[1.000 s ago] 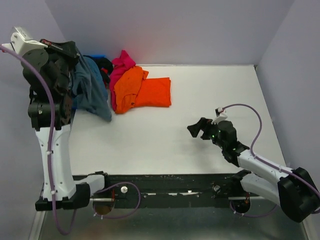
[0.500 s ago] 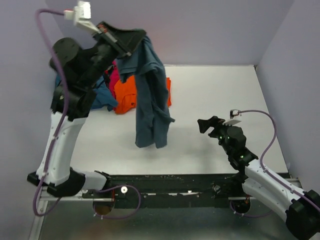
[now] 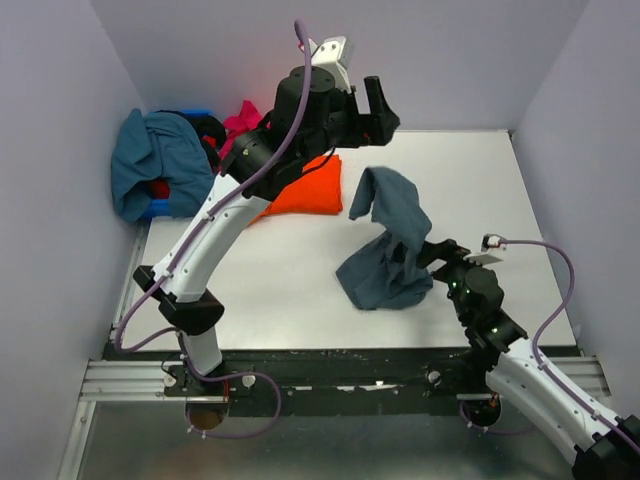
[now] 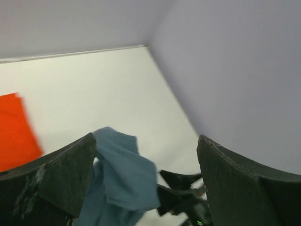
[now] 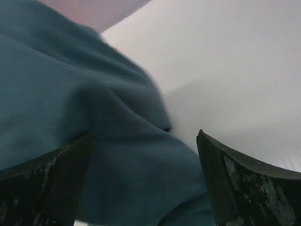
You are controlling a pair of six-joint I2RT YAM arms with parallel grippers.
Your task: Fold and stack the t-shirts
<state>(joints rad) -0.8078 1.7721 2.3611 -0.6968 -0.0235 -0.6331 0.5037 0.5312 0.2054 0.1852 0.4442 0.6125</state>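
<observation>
The slate blue-grey t-shirt (image 3: 392, 250) stands crumpled in a heap right of the table's middle, its top still in the air. High above it, my left gripper (image 3: 381, 107) is open and holds nothing; its wrist view looks down on the t-shirt (image 4: 123, 172). At the heap's right edge my right gripper (image 3: 440, 257) is open, and the cloth (image 5: 94, 141) bulges between its fingers without being pinched. A folded orange-red t-shirt (image 3: 308, 192) lies at the back, partly under my left arm. A teal-blue t-shirt (image 3: 150, 165) and a magenta one (image 3: 243, 117) are piled at the back left.
A blue bin (image 3: 165, 205) sits under the teal pile in the back left corner. Grey walls close the table at the back and on both sides. My left arm (image 3: 225, 220) reaches diagonally over the table's left half.
My left arm swung from the back left corner to the centre carrying the blue-grey t-shirt, then opened and let it drop. The right gripper has moved to my right and stayed open.
</observation>
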